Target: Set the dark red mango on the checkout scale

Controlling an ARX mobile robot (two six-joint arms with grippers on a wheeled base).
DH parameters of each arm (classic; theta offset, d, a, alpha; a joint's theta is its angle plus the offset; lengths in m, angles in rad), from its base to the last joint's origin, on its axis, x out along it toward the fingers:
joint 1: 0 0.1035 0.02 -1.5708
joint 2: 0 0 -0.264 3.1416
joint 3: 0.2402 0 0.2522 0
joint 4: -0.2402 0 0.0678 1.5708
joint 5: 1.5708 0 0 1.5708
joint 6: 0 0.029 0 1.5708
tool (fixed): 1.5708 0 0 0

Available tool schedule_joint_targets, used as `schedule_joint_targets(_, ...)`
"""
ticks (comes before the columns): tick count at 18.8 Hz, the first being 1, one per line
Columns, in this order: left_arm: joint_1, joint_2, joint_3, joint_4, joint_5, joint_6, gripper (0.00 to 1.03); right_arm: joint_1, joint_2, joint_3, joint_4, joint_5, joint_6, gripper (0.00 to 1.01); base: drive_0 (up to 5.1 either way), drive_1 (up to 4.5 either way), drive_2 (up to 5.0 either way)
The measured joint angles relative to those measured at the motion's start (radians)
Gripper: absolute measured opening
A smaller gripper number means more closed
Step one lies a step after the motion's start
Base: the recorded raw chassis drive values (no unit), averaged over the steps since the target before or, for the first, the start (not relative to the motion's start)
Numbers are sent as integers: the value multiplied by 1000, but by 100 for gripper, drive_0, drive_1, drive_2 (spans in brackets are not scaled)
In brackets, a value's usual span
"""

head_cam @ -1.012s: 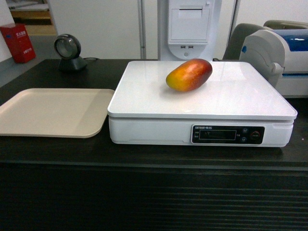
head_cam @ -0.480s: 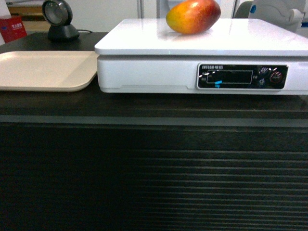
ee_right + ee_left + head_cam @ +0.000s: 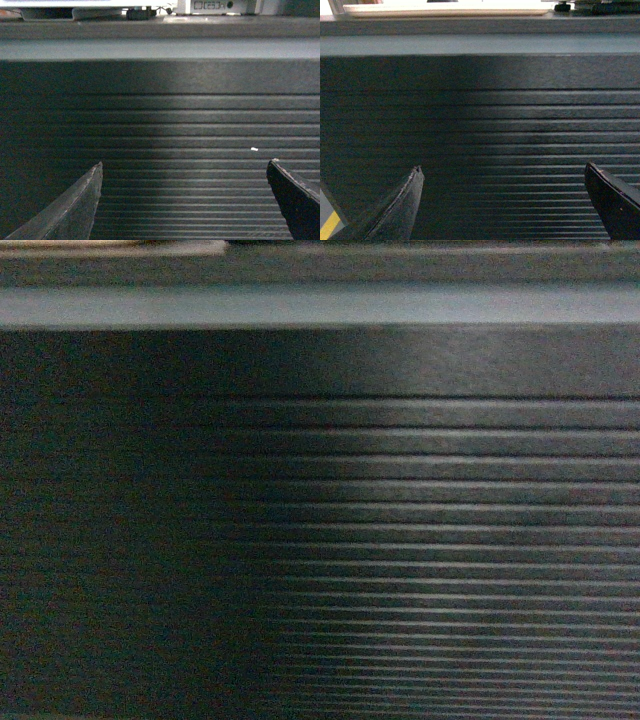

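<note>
Head view: the frame is filled by the dark, horizontally ribbed front of the table (image 3: 320,540). A lighter band marking its top edge runs across the upper part of the frame. A thin pale sliver sits in the upper left corner; it is too small to identify.

Left wrist view: the left tool (image 3: 505,200) faces the ribbed front. Its two dark fingers (image 3: 402,210) stand at the lower left and lower right of the frame, spread wide with nothing between them: released. Along the top of the frame a pale flat edge rests on the table; it belongs to the beige tray. A small dark foot shows at the upper right.

Right wrist view: the right tool (image 3: 185,200) likewise faces the ribbed front, fingers wide apart at the lower corners and gripping nothing: released. At the top centre-right of the frame the lower front of a white device (image 3: 215,6) shows on the table.

The dark red mango is not visible in any view; its location cannot be told.
</note>
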Motion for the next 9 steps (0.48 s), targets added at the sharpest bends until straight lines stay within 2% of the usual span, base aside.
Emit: schedule_joint_targets(9,0,0,0,-3,0,0,98,0,0,0,-3,0,2,98,0,0,0)
